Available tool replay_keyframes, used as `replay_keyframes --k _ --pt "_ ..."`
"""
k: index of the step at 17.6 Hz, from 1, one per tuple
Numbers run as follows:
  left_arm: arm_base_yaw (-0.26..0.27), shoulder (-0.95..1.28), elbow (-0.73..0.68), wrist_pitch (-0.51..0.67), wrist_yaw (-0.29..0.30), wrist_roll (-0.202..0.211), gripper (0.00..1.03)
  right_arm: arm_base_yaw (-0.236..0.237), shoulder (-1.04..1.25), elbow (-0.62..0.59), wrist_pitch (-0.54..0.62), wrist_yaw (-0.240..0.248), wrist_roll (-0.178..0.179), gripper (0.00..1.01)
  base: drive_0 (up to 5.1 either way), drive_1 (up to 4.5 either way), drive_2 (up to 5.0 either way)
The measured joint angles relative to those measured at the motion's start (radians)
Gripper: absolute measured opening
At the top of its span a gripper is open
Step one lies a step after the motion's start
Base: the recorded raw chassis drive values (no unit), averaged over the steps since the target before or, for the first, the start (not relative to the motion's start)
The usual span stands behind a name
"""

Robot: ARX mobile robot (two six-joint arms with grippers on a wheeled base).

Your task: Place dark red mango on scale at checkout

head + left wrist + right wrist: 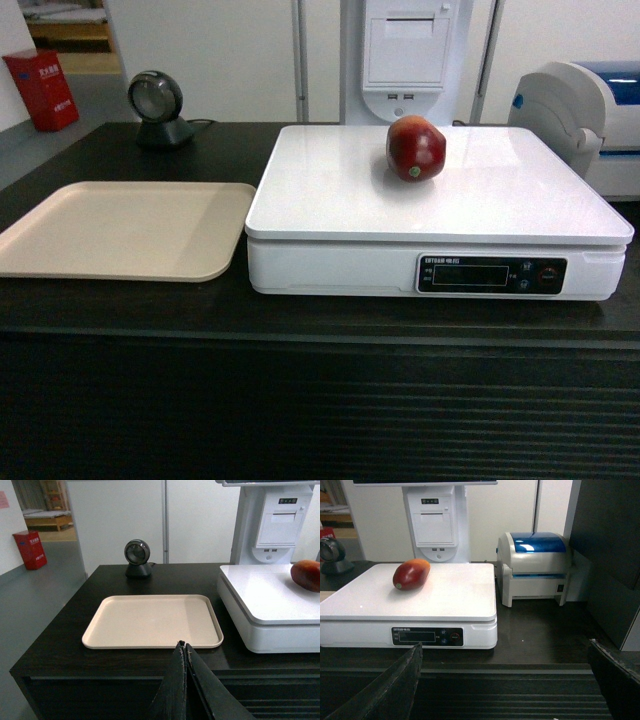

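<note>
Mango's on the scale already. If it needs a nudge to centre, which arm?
Right, probably. Its open gripper faces the white flat-topped scale bearing the dark red mango; the shut left gripper faces the beige tray.

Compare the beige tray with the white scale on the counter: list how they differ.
The beige tray is thin and low with a shallow raised rim; the scale is a thick white box with a flat top. The tray is bare, while the scale carries the dark red mango. The scale has a dark display strip and buttons on its front; the tray has none. Both are flat, rounded-cornered rectangles resting side by side on the dark checkout.
</note>
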Motion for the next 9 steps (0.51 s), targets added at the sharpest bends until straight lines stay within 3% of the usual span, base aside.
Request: replay_keyframes --k 4,6,7,9 --pt "0.0 -0.045 0.0 -0.043 0.0 0.0 0.02 0.0 0.0 0.0 0.0 0.0 0.0 0.98 0.0 0.0 0.0" --pt "0.0 -0.146 0.001 -0.204 0.003 0.0 0.02 0.0 0.0 0.0 0.0 0.0 0.0 0.98 0.0 0.0 0.0" --pt "0.0 -0.195 0.001 -0.23 0.0 0.0 0.02 0.0 0.0 0.0 0.0 0.0 0.0 0.98 0.0 0.0 0.0" --pt "0.0 -0.204 0.0 -0.219 0.0 0.0 0.02 0.0 0.0 0.0 0.0 0.0 0.0 0.98 0.0 0.0 0.0"
